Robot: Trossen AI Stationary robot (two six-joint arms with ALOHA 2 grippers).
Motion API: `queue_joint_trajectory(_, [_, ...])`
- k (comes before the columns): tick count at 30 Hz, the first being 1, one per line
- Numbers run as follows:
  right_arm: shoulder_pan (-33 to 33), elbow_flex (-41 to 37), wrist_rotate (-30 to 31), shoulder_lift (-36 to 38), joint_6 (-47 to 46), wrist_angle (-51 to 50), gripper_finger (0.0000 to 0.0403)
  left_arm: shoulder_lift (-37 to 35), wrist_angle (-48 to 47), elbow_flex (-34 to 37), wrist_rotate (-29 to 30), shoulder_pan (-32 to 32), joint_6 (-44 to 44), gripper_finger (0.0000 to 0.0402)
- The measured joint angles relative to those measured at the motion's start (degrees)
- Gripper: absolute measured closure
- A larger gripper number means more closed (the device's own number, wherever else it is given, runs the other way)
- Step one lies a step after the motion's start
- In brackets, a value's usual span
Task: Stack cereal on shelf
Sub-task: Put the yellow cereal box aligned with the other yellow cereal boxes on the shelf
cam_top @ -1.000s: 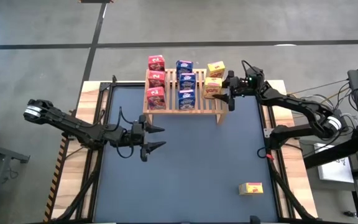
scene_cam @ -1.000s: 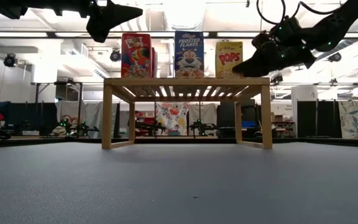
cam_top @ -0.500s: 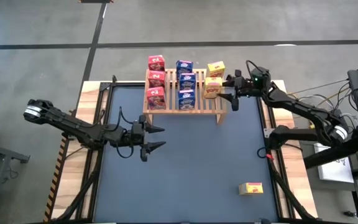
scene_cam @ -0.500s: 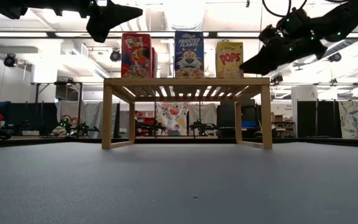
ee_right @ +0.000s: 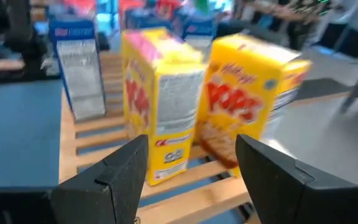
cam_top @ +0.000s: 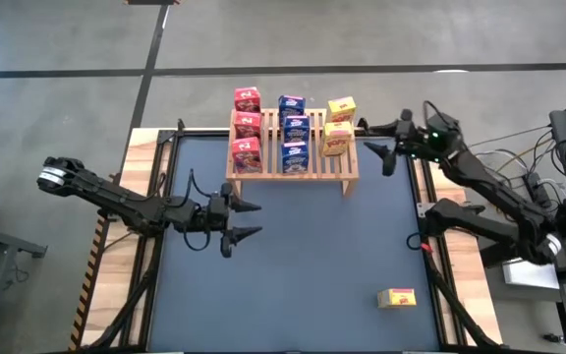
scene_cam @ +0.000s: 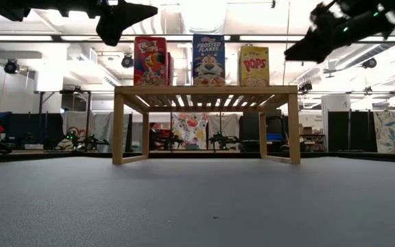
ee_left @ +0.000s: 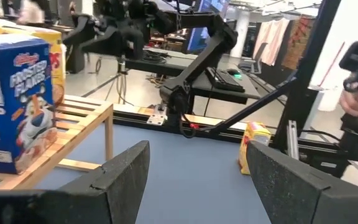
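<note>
Right claw (cam_top: 379, 147) sits upper right of the high view, fingers spread wide and gripping nothing, just off the right end of the shelf (cam_top: 293, 167) and clear of it. Through its wrist camera, two yellow Pops boxes (ee_right: 160, 106) stand close together on the slats, the farther one turned at an angle.

On to the shelf itself, top centre of the worktop (cam_top: 293, 265): three red boxes (cam_top: 247, 128) in a column at its left, three blue Frosted Flakes boxes (cam_top: 293, 130) down the middle, two yellow ones at the right. From the low view one red (scene_cam: 151, 60), one blue (scene_cam: 208, 60) and one yellow (scene_cam: 253, 66) front stand upright along the top.

The third yellow box (cam_top: 397, 298) lies alone on the worktop at the lower right of the high view, well apart from the shelf.

Left claw (cam_top: 244, 218) waits at centre left, above the worktop, fingers parted and empty, below the shelf's left end in the high view.
</note>
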State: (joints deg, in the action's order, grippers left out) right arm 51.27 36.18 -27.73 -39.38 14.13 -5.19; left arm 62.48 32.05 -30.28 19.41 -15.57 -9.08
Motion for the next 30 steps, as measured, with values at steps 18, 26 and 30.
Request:
queue_joint_trajectory(18, [-4.66,15.45,-14.13,17.52,-7.03,-25.00,0.0170,2.81,0.46,0.00,-0.93,-0.37,-0.38,0.0150])
queue_joint_trajectory(26, [-4.63,25.36,-13.88,17.54,-2.74,-45.34,0.0170,3.06,1.95,0.00,-0.58,-0.37,-0.44,0.0150])
queue_joint_trajectory(30, [-4.68,25.63,-14.58,16.79,-1.91,-45.44,0.0170,3.06,2.12,0.00,-0.14,-0.35,-0.44,0.0150])
